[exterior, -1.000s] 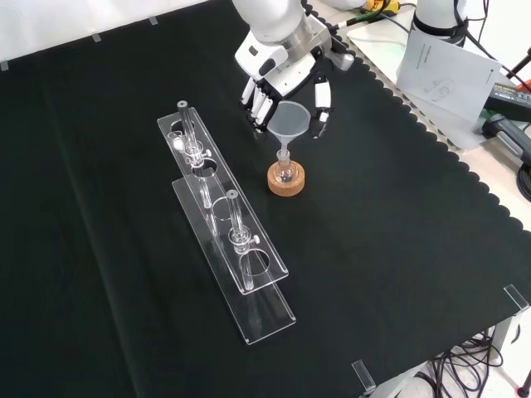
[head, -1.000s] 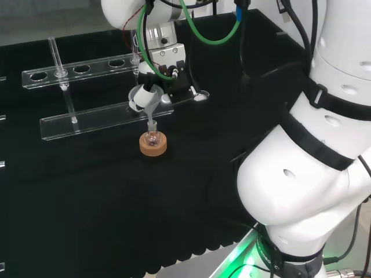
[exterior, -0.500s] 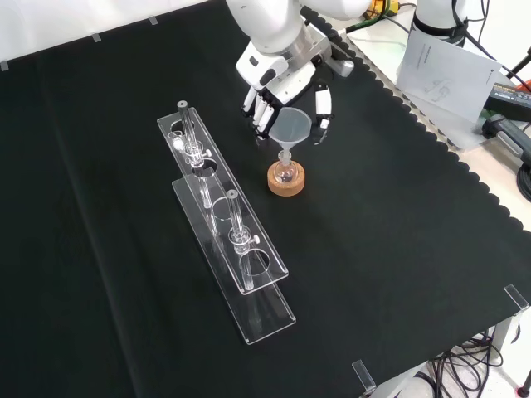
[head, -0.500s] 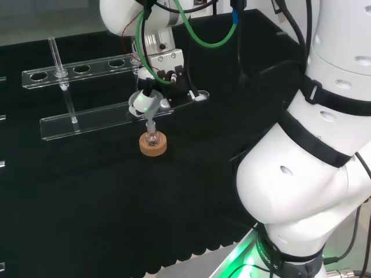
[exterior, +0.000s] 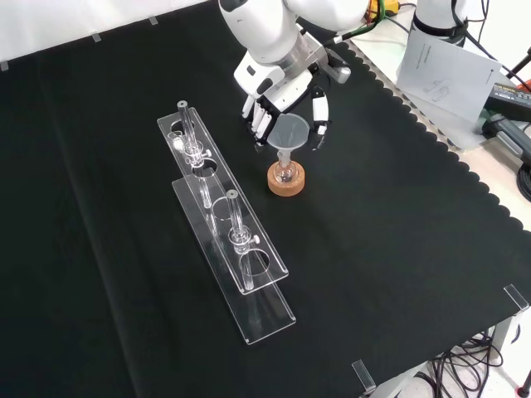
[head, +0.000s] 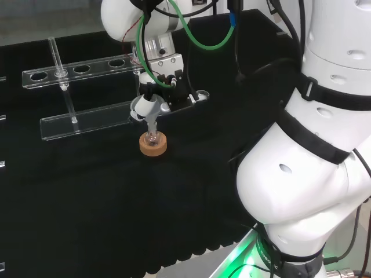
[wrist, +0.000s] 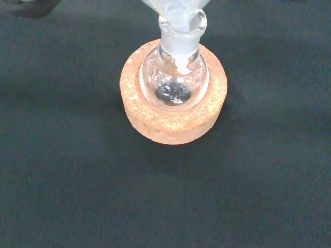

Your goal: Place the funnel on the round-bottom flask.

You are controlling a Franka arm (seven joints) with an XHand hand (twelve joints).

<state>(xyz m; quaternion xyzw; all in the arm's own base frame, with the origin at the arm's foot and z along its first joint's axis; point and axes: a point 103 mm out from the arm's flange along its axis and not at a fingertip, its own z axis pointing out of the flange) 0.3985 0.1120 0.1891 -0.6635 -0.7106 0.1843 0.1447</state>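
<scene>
A small clear round-bottom flask stands upright in a cork ring near the middle of the cloth. The clear funnel sits over it, tilted slightly, with its stem down in the flask's neck. The hand comes in from above. Its fingers and thumb curl on either side of the funnel's cone. In the head view the funnel hangs under the hand, above the flask and ring.
A long clear two-tiered rack with upright glass tubes lies left of the flask in the front view, close to the ring. In the head view it lies behind the flask. Papers lie beyond the cloth's scalloped edge.
The hand has lowered the funnel a little, so its stem sits deeper in the flask's neck. The flask and ring have stayed in place.
</scene>
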